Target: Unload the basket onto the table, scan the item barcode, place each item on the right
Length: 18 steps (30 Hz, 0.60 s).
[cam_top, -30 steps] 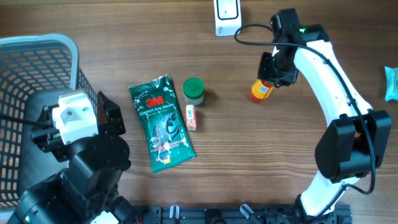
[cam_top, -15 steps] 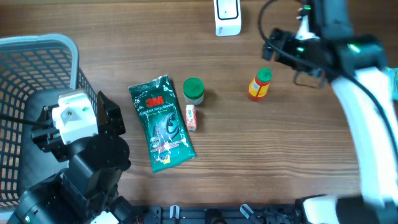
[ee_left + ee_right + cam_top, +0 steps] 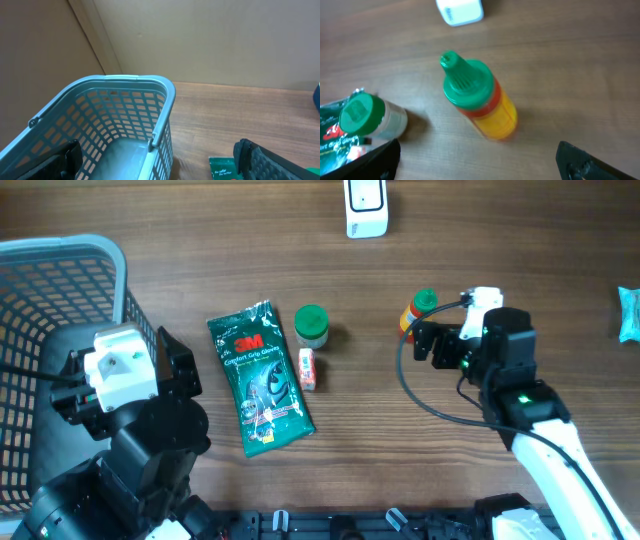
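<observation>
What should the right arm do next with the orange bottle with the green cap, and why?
Probably ease the right gripper forward and close it on the orange plastic bottle with the green cap. Its jaws stand open and empty, the bottle stands upright and free just ahead, and the white box-shaped scanner sits farther back, so a grasp must come first.

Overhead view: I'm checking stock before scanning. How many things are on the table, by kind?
Yellow bottle: 1
Green-lidded jar: 1
Packets: 2, green packet, blue packet
Small box: 1
Basket: 1
White device: 1
Total: 7
</observation>
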Tool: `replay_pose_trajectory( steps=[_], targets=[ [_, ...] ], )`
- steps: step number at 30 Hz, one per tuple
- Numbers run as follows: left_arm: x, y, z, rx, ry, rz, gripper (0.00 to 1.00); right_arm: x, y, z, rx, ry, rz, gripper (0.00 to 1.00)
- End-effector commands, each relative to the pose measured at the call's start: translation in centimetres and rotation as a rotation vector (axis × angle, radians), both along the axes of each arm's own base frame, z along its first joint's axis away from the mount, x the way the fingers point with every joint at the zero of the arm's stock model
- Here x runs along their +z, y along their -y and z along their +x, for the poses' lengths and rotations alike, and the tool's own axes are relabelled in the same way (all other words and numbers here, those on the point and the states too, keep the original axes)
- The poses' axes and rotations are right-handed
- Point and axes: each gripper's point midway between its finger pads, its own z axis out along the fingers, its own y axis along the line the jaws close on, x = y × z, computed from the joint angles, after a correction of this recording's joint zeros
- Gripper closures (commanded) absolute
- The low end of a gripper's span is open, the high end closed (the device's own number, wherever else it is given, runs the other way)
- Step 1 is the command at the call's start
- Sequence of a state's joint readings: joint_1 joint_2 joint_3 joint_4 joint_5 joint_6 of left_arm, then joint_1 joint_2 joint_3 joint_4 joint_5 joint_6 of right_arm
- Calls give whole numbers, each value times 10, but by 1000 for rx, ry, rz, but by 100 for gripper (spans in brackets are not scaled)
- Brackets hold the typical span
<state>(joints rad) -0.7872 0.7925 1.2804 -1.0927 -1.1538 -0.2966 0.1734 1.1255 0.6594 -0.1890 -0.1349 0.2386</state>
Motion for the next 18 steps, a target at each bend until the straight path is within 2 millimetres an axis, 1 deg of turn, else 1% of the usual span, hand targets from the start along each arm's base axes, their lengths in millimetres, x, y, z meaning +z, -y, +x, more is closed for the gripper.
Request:
replay_pose_trajectory(
  steps=[1,2,4,5,6,8,9,10,11,13,14,15,16,17,18],
  targets=[
    [1,0,0,-3,2,0,0,-30,-11,4,95,-47,-24,0],
    [1,0,0,-3,2,0,0,-30,-14,3,86,-64,22,0],
    [1,0,0,-3,2,0,0,-21,-26,-4,47,-146,257,0],
    [1,0,0,-3,2,0,0,-10,-32,-10,45,-204,411,0],
    [1,0,0,-3,2,0,0,7,-35,-16,86,-233,560,1],
    [1,0,0,-3,2,0,0,43,-25,-31,149,-296,845,0],
    [1,0,0,-3,2,0,0,51,-16,-34,171,-288,892,0],
    [1,0,0,-3,2,0,0,52,-1,-31,130,-268,909,0],
    [1,0,0,-3,2,0,0,52,16,-26,19,-308,991,0],
    [1,0,0,-3,2,0,0,52,40,-22,-212,-440,1206,0],
    [1,0,0,-3,2,0,0,50,46,-19,-272,-454,1240,0],
    [1,0,0,-3,2,0,0,41,64,-11,-360,-386,1177,0],
    [1,0,0,-3,2,0,0,34,72,-8,-448,-392,1183,0],
    [1,0,0,-4,1,0,0,28,74,-8,-525,-433,1224,0],
    [1,0,0,-3,2,0,0,25,70,-12,-590,-532,1328,0]
  ],
)
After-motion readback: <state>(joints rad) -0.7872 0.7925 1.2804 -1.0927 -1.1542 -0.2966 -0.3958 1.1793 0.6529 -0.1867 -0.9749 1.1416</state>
